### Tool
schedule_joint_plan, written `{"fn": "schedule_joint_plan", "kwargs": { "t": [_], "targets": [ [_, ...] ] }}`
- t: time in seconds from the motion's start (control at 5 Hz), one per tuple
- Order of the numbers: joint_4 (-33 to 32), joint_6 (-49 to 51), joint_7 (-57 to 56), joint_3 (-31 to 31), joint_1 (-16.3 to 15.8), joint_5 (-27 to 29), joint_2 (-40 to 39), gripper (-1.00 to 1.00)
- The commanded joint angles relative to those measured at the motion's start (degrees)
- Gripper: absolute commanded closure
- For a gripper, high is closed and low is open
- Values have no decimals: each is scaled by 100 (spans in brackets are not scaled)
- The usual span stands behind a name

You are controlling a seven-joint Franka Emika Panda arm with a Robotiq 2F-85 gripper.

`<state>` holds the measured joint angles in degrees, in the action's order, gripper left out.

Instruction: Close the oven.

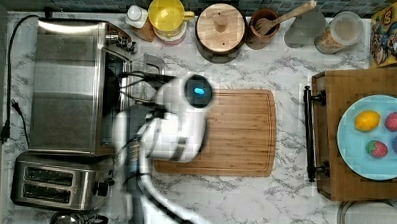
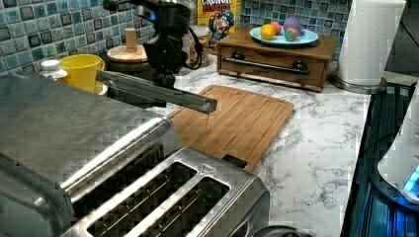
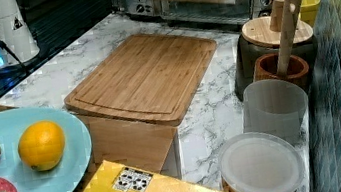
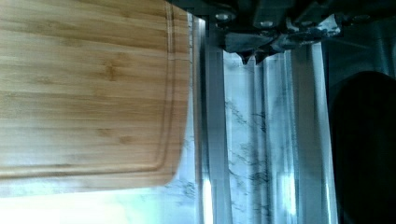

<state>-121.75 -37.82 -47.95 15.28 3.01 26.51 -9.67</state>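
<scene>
Hovering over the oven's door, the gripper (image 2: 165, 74) sits right at the raised edge, its claw nearly closed. The oven (image 1: 70, 85) stands at the top view's left, beside the toaster (image 1: 59, 182), its door (image 2: 155, 91) partly open and slanting up and out toward the board (image 1: 221, 130). In the wrist view the bar handle (image 4: 212, 140) runs alongside the glass. At the top view's right, a blue plate (image 1: 353, 147) carries fruit.
</scene>
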Motion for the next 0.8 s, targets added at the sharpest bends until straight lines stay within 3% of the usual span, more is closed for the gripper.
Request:
{"fn": "schedule_joint_plan", "kwargs": {
  "t": [0.2, 0.4, 0.6, 0.8],
  "targets": [
    [2051, 389, 3504, 667, -1248, -2930, -324, 100],
    [2514, 684, 4683, 664, -1575, -3509, -419, 100],
    [2871, 959, 5430, 498, -1813, -4685, -534, 100],
    [2627, 658, 4694, 718, -1340, -3978, -236, 100]
  ]
}}
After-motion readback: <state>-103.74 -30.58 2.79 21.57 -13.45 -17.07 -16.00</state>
